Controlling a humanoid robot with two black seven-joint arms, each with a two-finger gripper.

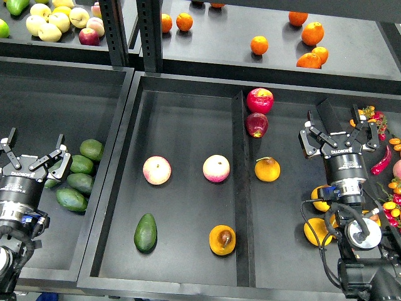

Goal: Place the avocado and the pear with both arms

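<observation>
The dark green teardrop avocado (145,232) lies at the front left of the central tray's left compartment (188,125). The pear (222,239), orange-yellow with a dark brown dimple, rests at the front right of the same compartment, close to the divider. My left gripper (34,149) hovers over the left bin, well left of the avocado, open with nothing between its fingers. My right gripper (336,128) stands over the tray's right compartment, up and right of the pear, also open and empty.
Two pink-yellow apples (156,170) (216,168) lie behind the avocado and pear. A thin-stemmed orange fruit (267,169) and two red fruits (260,100) sit right of the divider (242,188). Lighter avocados (80,182) lie in the left bin. Oranges (312,32) sit on the back shelf.
</observation>
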